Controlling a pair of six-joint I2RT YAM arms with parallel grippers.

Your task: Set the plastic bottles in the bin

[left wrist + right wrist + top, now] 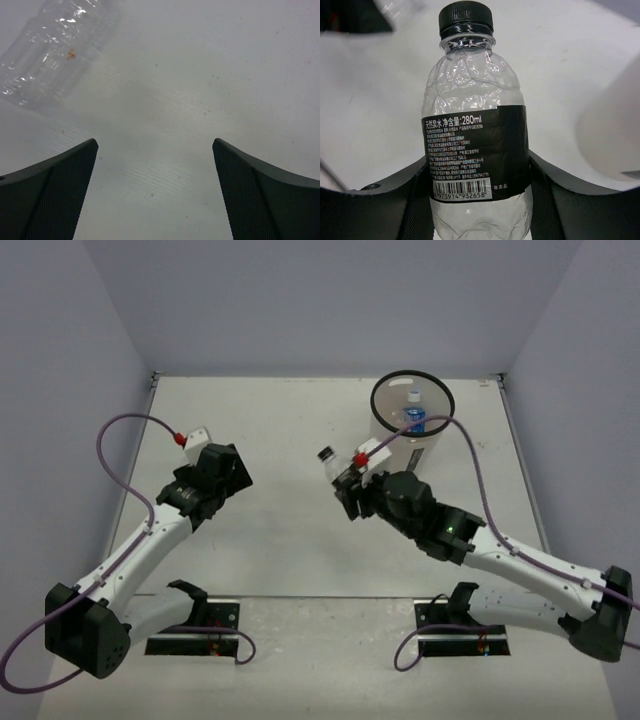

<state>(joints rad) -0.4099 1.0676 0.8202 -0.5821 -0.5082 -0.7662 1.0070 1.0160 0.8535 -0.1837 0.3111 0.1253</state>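
Note:
My right gripper [345,480] [477,170] is shut on the black-labelled clear bottle [476,145] with a black cap, also seen in the top view [330,462], left of and nearer than the bin. The bin [382,422] is a white bucket with a black rim at the far right. A blue-labelled bottle [415,419] stands inside it. My left gripper [222,472] [155,145] is open and empty, pointing down at the table. A plain clear bottle [50,45] lies just beyond its left finger. The red-capped and orange bottles are out of view.
Grey walls close the table on the left, back and right. Purple cables loop from both arms; the right one [470,455] runs past the bin. Two black mounts [195,640] sit at the near edge.

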